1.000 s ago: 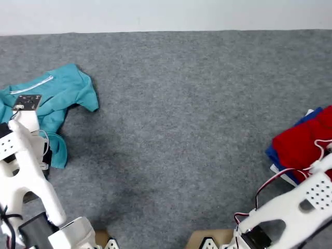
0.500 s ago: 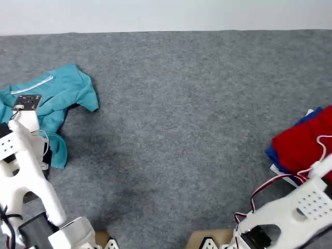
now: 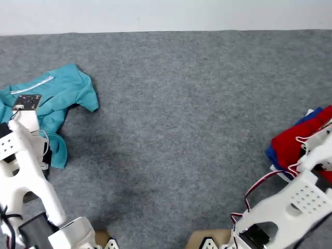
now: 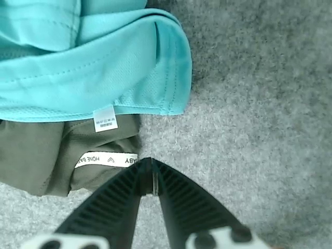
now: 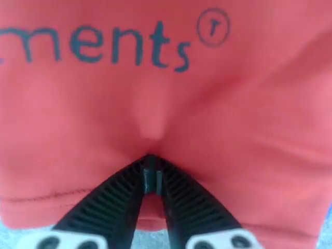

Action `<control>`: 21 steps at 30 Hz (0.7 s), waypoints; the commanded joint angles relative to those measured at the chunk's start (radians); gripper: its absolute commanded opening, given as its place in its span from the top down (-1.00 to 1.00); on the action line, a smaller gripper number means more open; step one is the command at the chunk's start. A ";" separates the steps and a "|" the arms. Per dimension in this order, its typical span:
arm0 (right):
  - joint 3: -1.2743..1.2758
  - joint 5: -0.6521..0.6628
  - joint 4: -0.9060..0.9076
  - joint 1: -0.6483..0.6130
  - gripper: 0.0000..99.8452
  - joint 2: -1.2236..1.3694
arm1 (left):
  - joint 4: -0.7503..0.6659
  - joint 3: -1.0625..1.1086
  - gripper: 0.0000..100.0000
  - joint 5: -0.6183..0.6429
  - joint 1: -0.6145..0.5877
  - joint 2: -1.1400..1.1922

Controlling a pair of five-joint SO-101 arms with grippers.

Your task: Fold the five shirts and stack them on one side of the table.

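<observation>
A teal shirt (image 3: 57, 93) lies crumpled at the table's far left, with my left arm (image 3: 26, 171) over its near edge. In the left wrist view my left gripper (image 4: 151, 165) is shut, its tips just above the grey mat beside the corner of an olive shirt (image 4: 46, 155) that lies under the teal shirt (image 4: 93, 67). At the right edge a folded red shirt (image 3: 288, 145) tops a stack over a blue shirt (image 3: 270, 154). My right gripper (image 5: 150, 167) is shut, its tips pressed into the red shirt (image 5: 155, 78), which dimples there.
Grey mat (image 3: 181, 114) covers the table. A white layer (image 3: 280, 174) peeks out under the stack. My right arm (image 3: 303, 199) reaches over the stack's near side. A pale wall runs along the far edge.
My right arm has swung leftward over the stack, covering more of the red shirt. The left arm and the teal shirt have stayed put.
</observation>
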 commanded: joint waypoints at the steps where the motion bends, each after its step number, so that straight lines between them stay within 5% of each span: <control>1: -0.003 -0.014 -0.001 -0.013 0.98 -0.048 | -0.021 -0.002 0.99 -0.003 0.006 -0.031; 14: 0.028 -0.009 0.151 -0.079 0.98 -0.404 | 0.101 -0.093 0.99 -0.002 0.006 -0.041; 21: 0.160 -0.008 0.151 -0.213 0.98 -0.613 | 0.199 -0.282 0.99 0.003 0.006 -0.041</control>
